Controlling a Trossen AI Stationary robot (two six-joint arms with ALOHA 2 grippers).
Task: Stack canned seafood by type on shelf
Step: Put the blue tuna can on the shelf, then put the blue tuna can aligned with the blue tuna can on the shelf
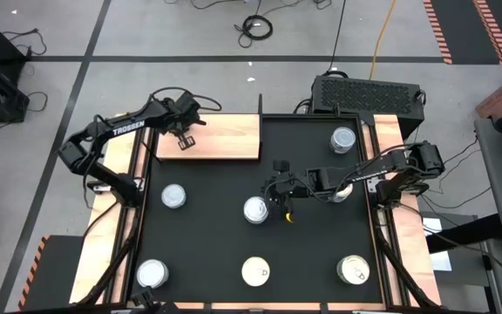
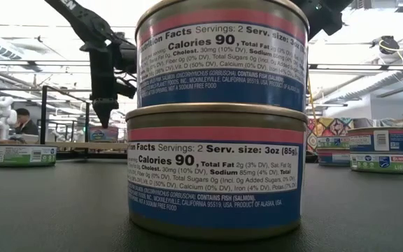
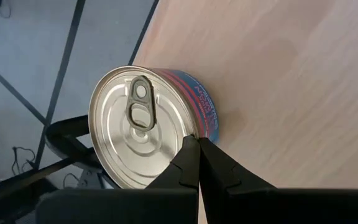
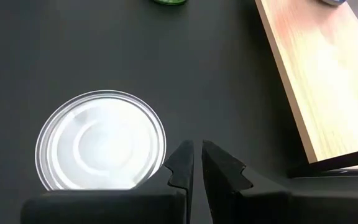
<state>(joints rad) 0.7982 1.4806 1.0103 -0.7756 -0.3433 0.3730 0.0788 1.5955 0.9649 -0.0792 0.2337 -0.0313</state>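
Currently my left gripper (image 3: 197, 149) is pressed together, empty, beside a tin (image 3: 151, 124) on the shelf (image 1: 225, 135) at the bench's far-left corner. My right gripper (image 4: 197, 158), nearly closed and holding nothing, hovers mid-bench just beside a silver tin (image 1: 255, 209); that arm's nearest for pickup.

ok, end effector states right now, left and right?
Left end effector: closed, empty, beside the pull-tab can on the shelf.
Right end effector: nearly closed, empty, next to a silver can.
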